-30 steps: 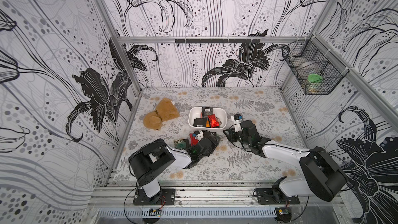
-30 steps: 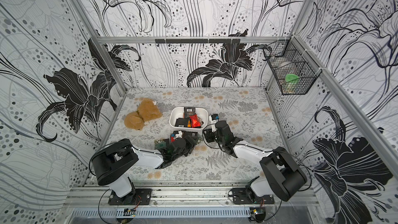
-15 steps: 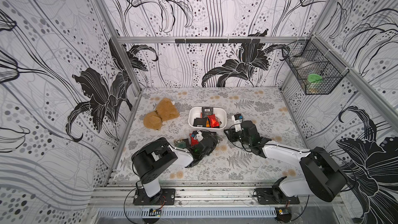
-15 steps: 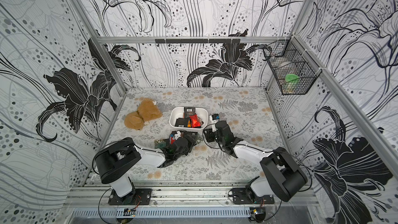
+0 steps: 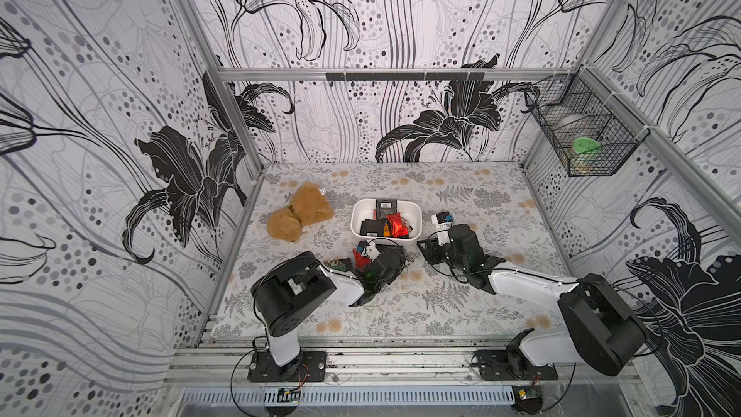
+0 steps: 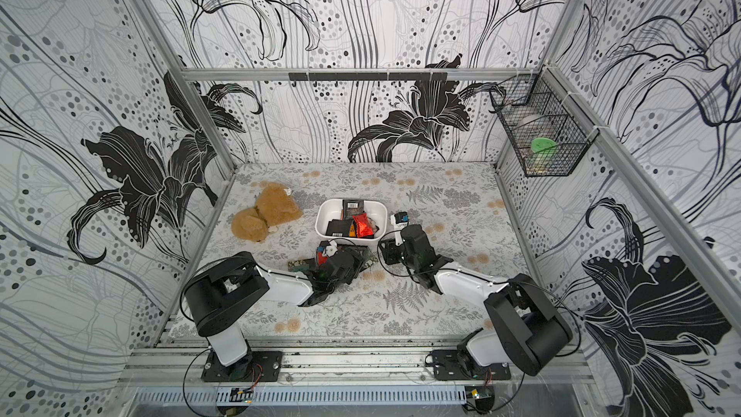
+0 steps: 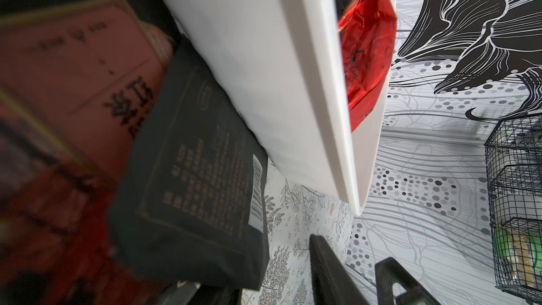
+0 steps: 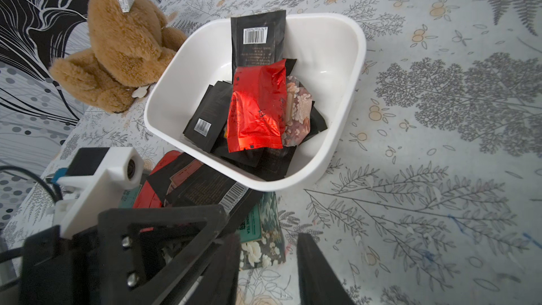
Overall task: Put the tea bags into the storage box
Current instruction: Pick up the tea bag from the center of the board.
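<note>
A robot test cell is indicated: patterned panels [image 5: 100, 122] are set in aluminium framing [image 5: 280, 74]; arms [image 5: 345, 286] are bolted to a rail [image 5: 401, 358].

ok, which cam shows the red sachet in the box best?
Right wrist: the red sachet lies whole, uncovered, atop black sachets in the storage box. Both top views show it as a small red patch. Left wrist catches only a part past the box's rim.

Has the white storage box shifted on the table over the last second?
No. The storage box keeps the same place beside the brown plush toy in both top views.
</note>
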Motion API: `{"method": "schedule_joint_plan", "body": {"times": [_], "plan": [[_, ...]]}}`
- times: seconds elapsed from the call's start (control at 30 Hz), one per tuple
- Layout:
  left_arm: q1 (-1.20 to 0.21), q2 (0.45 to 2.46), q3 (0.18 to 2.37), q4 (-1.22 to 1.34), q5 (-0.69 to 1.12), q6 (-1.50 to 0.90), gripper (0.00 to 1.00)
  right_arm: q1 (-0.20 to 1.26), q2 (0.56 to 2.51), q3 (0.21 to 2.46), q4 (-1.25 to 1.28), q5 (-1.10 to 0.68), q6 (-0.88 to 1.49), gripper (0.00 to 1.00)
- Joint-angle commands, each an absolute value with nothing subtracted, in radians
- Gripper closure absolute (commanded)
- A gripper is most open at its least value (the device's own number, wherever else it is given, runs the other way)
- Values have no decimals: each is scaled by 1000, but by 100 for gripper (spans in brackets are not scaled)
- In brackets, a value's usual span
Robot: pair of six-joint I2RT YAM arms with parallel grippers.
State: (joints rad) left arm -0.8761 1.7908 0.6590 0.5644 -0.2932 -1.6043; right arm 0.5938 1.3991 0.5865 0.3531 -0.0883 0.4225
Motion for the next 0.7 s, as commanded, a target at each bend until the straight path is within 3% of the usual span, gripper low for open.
{"method": "schedule_joint_plan", "body": {"times": [0.0,0.13,0.67], "plan": [[-865,1808,665,559,-323,-1614,62,598,1373,568,370,-69,419,63],[-862,1814,665,560,-327,-1617,66,597,1373,570,367,-66,416,63],[-883,1772,595,663,-290,-1666,100,597,1391,578,362,-60,409,63]]}}
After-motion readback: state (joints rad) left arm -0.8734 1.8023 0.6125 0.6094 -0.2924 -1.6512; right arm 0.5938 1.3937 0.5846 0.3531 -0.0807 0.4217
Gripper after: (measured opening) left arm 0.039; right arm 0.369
